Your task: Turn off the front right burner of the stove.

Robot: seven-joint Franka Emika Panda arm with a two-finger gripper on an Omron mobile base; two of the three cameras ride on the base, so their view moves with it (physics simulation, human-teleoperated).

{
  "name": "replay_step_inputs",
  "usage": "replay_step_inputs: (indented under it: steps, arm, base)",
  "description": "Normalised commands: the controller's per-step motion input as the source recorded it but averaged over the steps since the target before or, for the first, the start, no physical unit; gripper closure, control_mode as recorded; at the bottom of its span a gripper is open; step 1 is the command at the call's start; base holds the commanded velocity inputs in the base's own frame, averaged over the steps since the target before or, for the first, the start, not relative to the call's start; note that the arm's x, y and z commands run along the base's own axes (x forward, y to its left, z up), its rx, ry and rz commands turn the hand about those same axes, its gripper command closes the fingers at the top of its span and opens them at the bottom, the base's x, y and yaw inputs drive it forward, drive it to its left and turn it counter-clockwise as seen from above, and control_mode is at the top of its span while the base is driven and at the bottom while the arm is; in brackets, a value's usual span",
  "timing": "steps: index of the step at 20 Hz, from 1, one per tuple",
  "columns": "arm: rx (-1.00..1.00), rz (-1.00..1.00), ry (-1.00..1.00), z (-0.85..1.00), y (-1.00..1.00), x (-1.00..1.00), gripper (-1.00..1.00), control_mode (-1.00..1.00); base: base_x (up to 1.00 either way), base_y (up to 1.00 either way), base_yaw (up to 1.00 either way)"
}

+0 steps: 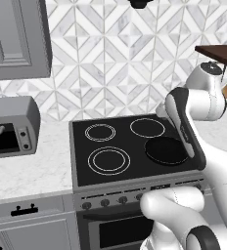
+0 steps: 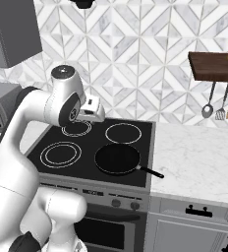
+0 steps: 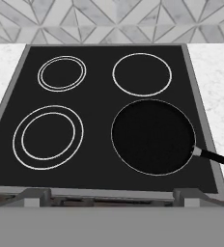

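The stove (image 1: 135,146) (image 2: 89,165) (image 3: 97,99) is a grey range with a black glass top. A black frying pan (image 1: 166,150) (image 2: 117,159) (image 3: 152,136) covers the front right burner, so the zone itself is hidden; the pan's handle points right. Small dark knobs (image 1: 104,202) (image 2: 116,202) line the front panel. My gripper (image 2: 93,115) (image 3: 111,197) hovers over the back of the cooktop, looking down on it, open with nothing between its fingers (image 3: 34,195), which stand wide apart.
A small grey countertop oven (image 1: 8,129) stands on the marble counter to the stove's left. A wooden wall shelf (image 2: 216,66) with hanging utensils (image 2: 208,109) is at the right, over bare counter (image 2: 199,157). A grey cabinet (image 1: 17,39) hangs at upper left.
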Motion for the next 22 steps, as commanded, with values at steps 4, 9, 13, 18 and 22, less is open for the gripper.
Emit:
replay_step_inputs:
  steps: [4,9,13,18,22]
  arm:
    - [0.00,0.00,0.00,0.00,-0.02,0.00,-1.00,1.00]
    - [0.00,0.00,0.00,0.00,0.00,0.00,-1.00,1.00]
    - [0.00,0.00,0.00,0.00,0.00,0.00,-1.00,1.00]
    - [0.00,0.00,0.00,0.00,0.00,0.00,-1.00,1.00]
    - [0.00,0.00,0.00,0.00,0.00,0.00,-1.00,1.00]
  base:
    - [0.00,-0.05,0.00]
    - [-0.11,-0.44,0.00]
    - [-0.14,-0.49,0.00]
    - [-0.11,-0.41,0.00]
    - [-0.05,-0.40,0.00]
